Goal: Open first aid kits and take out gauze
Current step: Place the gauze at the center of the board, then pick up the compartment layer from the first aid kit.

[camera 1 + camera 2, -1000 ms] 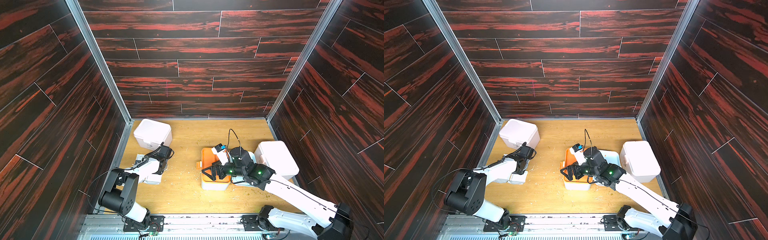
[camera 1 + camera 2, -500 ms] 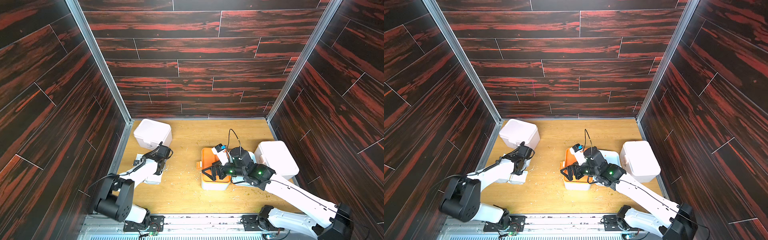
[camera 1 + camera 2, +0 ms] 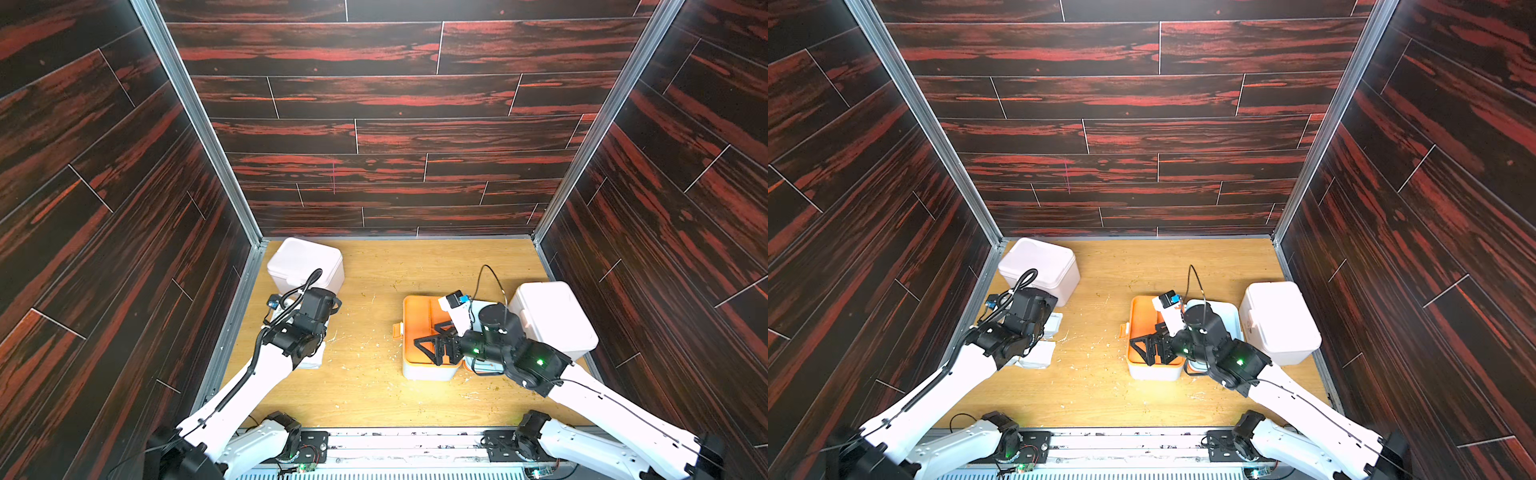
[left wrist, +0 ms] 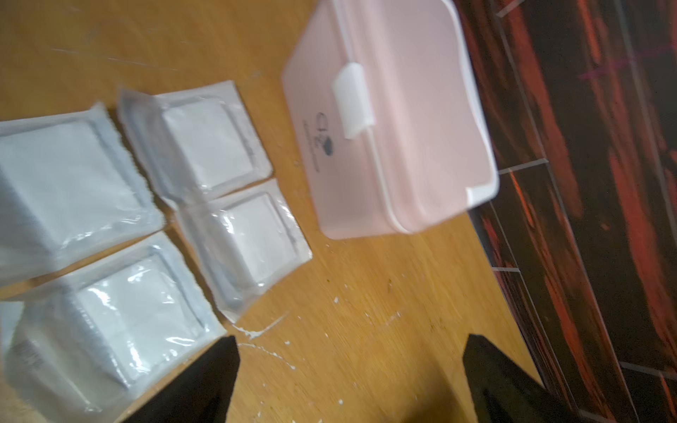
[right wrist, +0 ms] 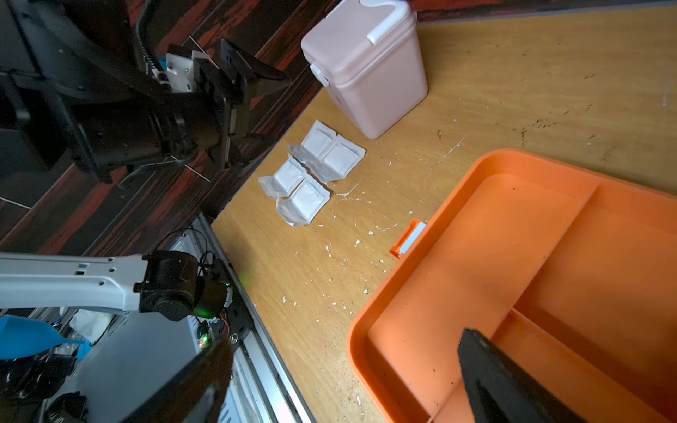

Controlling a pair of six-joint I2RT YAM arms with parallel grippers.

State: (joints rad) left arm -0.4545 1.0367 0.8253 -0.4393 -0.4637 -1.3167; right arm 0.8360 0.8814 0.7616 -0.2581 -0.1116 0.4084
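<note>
Several flat white gauze packets lie side by side on the wooden floor near the left wall, also seen as gauze in a top view. My left gripper hovers over bare floor just beside them, open and empty. A closed pinkish first aid kit stands behind the packets. The kit with the orange tray is open, its pale lid folded back to the right. My right gripper is open over the near rim of that tray, holding nothing. A closed white kit sits at the right.
Dark wood-pattern walls close in the floor on three sides, with a metal rail along the front. White crumbs dot the floor between the packets and the open kit. The orange tray's compartments show nothing inside.
My left gripper has gone from shut to wide open and has shifted slightly toward the back over the packets. The right arm has moved slightly to the right and up.
</note>
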